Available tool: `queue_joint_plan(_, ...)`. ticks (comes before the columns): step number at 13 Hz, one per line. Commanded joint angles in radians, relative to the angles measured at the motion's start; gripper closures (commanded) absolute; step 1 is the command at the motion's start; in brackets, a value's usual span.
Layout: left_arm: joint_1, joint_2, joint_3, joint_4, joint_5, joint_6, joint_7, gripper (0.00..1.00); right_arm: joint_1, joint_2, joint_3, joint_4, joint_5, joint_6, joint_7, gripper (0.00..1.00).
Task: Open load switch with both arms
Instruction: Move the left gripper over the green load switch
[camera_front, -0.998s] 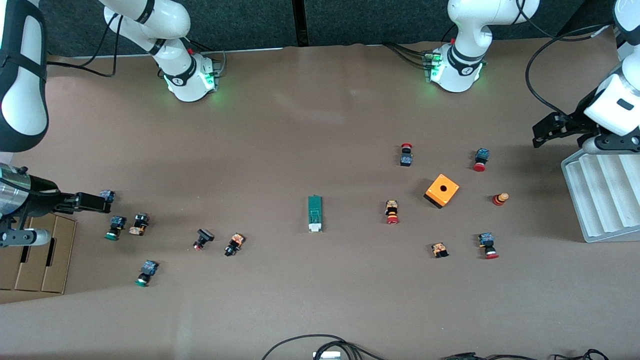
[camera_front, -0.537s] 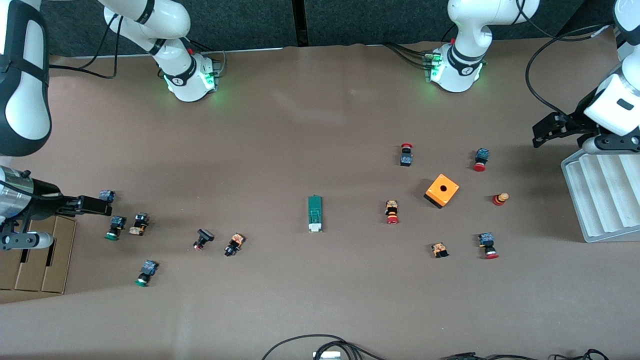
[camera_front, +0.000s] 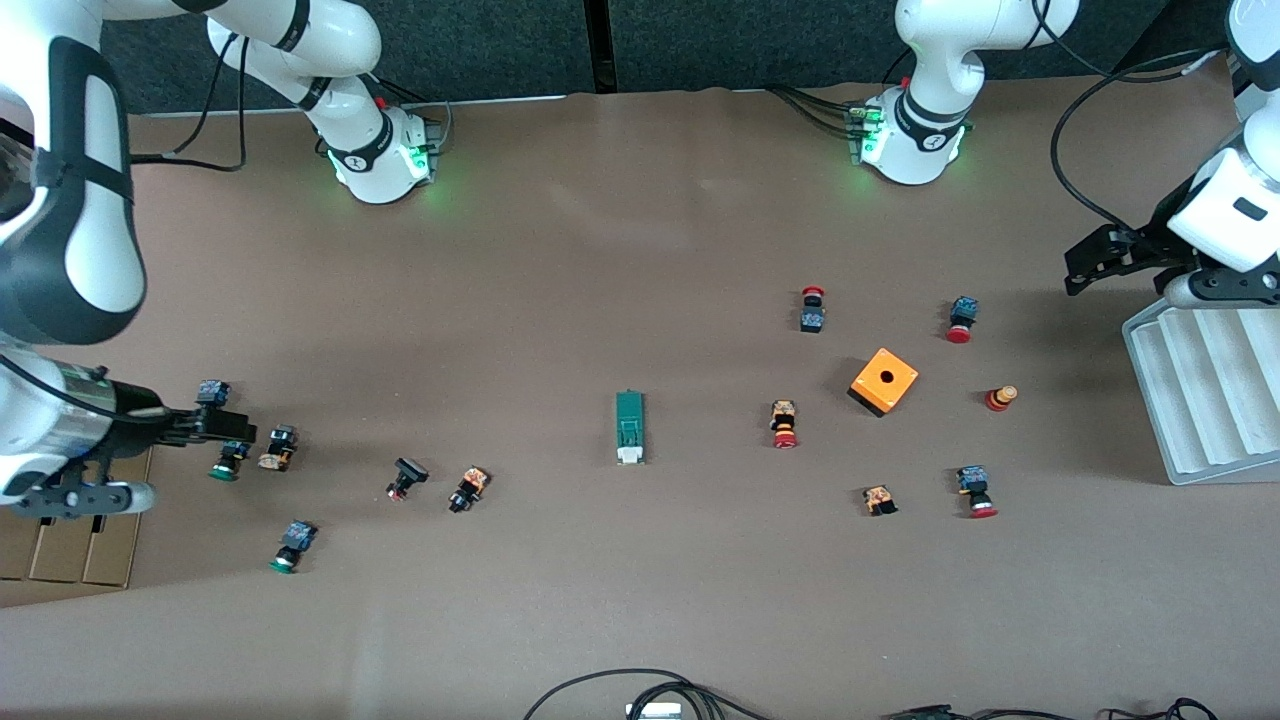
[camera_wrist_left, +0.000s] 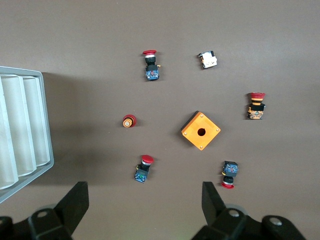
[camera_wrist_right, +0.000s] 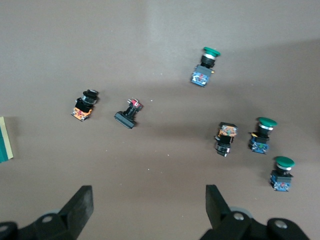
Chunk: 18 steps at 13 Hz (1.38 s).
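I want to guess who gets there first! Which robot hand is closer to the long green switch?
The right one. The right gripper is over the green-capped buttons at its end; the left gripper is by the grey tray; the green switch lies between them.

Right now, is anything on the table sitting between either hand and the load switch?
Yes. Between the right hand and the load switch lie several small push buttons. Between the left hand and the switch lie more buttons and the orange cube.

The right gripper (camera_front: 225, 428) hides part of a green-capped button (camera_front: 228, 458) beneath it. In the right wrist view the load switch (camera_wrist_right: 4, 140) is cut off at the edge, only a green corner showing. The ribbed grey tray (camera_front: 1205, 395) runs out of frame, as do both arms.
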Motion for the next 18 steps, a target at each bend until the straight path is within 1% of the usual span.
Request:
queue_joint_plan(1,-0.007,0.007,0.006,0.02,0.0,-0.023,-0.008,0.0,0.024,0.021,-0.005,-0.003,0.02,0.031,-0.011,0.0)
queue_joint_plan(5,-0.01,0.005,0.002,0.02,-0.011,-0.023,-0.006,0.0,0.022,0.058,-0.005,-0.003,0.022,0.051,-0.016,0.0)
queue_joint_plan(6,-0.017,0.005,-0.007,0.022,-0.017,-0.022,-0.011,0.0,0.022,0.061,-0.005,-0.003,0.022,0.066,-0.016,0.0)
queue_joint_plan(8,-0.037,0.007,-0.046,0.023,-0.025,-0.005,-0.023,0.0,0.016,0.061,-0.006,-0.002,0.02,0.07,-0.017,0.0)
queue_joint_plan(11,-0.039,0.024,-0.138,0.028,-0.068,0.049,-0.185,0.0,0.013,0.07,-0.006,-0.002,0.022,0.088,-0.019,0.0)
queue_joint_plan(14,-0.039,0.05,-0.262,0.028,-0.059,0.118,-0.378,0.0,0.007,0.076,-0.008,-0.003,0.022,0.093,-0.029,0.0)
queue_joint_plan(18,-0.039,0.119,-0.413,0.026,-0.043,0.266,-0.644,0.0,0.01,0.071,-0.012,-0.003,0.017,0.079,-0.028,0.0)
